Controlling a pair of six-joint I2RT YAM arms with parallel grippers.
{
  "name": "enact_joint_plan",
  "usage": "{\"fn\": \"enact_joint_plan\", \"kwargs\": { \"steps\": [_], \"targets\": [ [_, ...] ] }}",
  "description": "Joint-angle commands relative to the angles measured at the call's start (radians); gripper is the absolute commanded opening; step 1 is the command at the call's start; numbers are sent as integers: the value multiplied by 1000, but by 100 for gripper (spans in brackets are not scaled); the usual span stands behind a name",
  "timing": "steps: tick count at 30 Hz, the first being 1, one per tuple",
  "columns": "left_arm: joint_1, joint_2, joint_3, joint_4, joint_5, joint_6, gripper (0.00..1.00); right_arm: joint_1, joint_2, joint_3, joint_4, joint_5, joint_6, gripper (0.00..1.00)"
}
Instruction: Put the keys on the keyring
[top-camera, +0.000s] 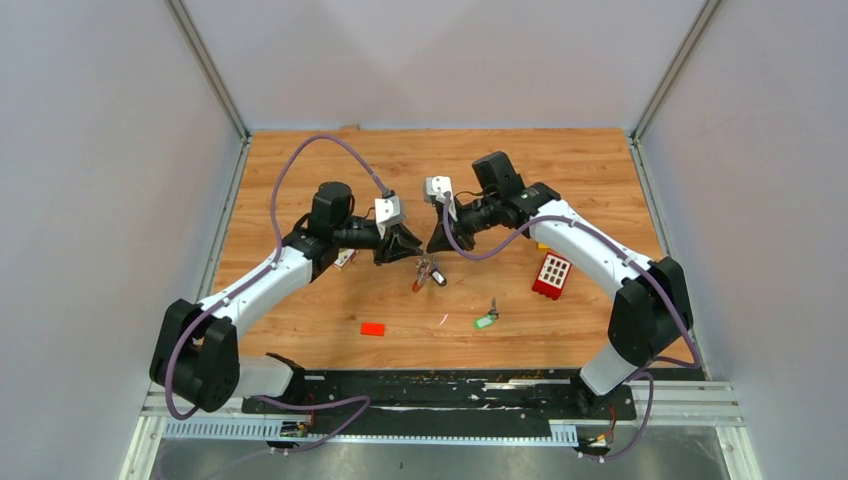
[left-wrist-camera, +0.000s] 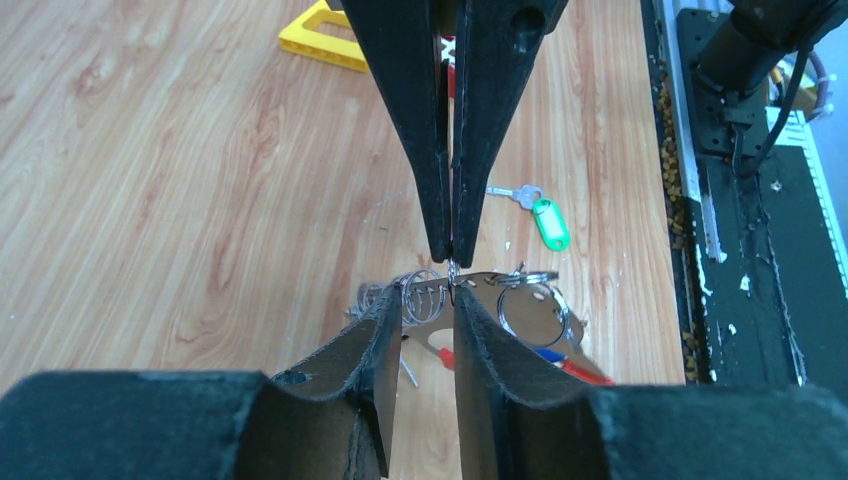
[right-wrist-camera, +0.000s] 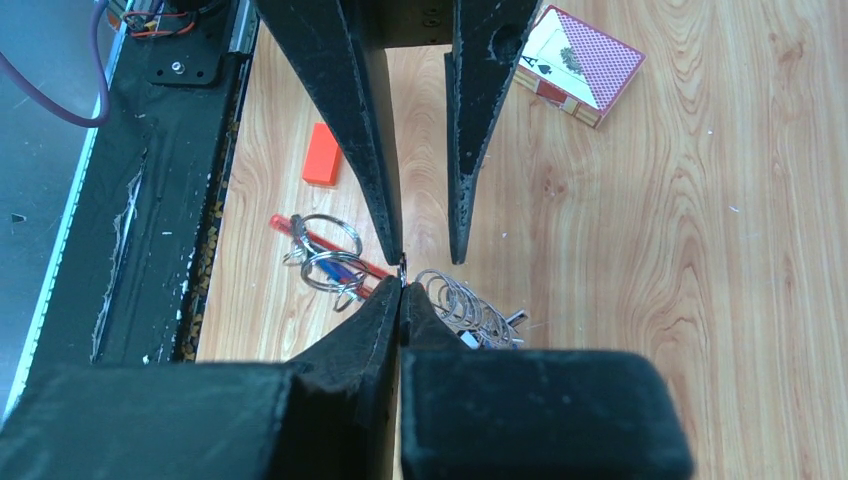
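Mid-worktop (top-camera: 300, 170), both arms reaching in, fingertips meeting nose to nose just above the keyring (top-camera: 430, 272).

Left hand (left-wrist-camera: 427, 300): released, jaws parted with a clear gap, nothing clamped. Visible through that gap in the left wrist view: a wire coil of the keyring. Tips right up against the tips of the other hand.

Right hand (right-wrist-camera: 402, 290): clenched, jaws pressed together down to the very tips. Tips right at a thin wire loop of the keyring. That loop looks pinched.

Keyring: hanging in the air directly under the two hands. Split rings plus red strap on the near-edge side of the fingertips, wire coil on the far side. Red and blue bits among the rings, too small to tell if keys or tags.

Green-tag key (top-camera: 487, 320): flat on the wood, apart from the keyring, closer to the near edge, on the right arm's side. Not on any ring.

Other stuff:
- Orange block (top-camera: 373, 328): near the front edge, left of the green-tag key.
- Red studded brick (top-camera: 552, 275): white top, just beside the right forearm.
- Playing-card box (right-wrist-camera: 580, 65): by the left arm.
- Yellow piece (left-wrist-camera: 320, 35): on the wood, partly cut off by the frame.
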Motion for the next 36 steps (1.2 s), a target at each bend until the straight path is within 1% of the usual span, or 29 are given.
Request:
{"fn": "enact_joint_plan", "kwargs": {
  "steps": [1,7,11,14,17,22,24,27,30,33,35,36],
  "targets": [
    [9,-19,-51,251,77,-110,34,-14,-63,23,46,-81,39,0],
    [9,-1,-92,404,80,-205,35,-21,-78,23,55,-108,60,0],
    [9,6,-99,450,95,-248,34,-22,-78,23,59,-112,64,0],
    [7,9,-104,476,101,-270,29,-22,-75,22,66,-118,73,0],
    [1,16,-107,484,104,-275,22,-21,-74,23,73,-121,81,0],
    [-6,30,-102,473,103,-276,5,-22,-75,19,73,-116,77,0],
    [-6,30,-95,438,96,-255,0,-23,-76,17,73,-112,74,0],
    [-6,22,-74,357,77,-210,0,-27,-78,13,73,-98,63,0],
    [-6,15,-15,182,38,-149,0,-34,-82,0,77,-65,45,0],
    [-5,18,85,-20,7,-76,0,-35,-84,-16,79,-33,22,0],
    [-7,20,130,-104,-14,-51,0,-35,-80,-19,77,-26,10,1],
    [-9,20,147,-141,-21,-39,0,-35,-75,-19,75,-26,7,3]
  ]
}}
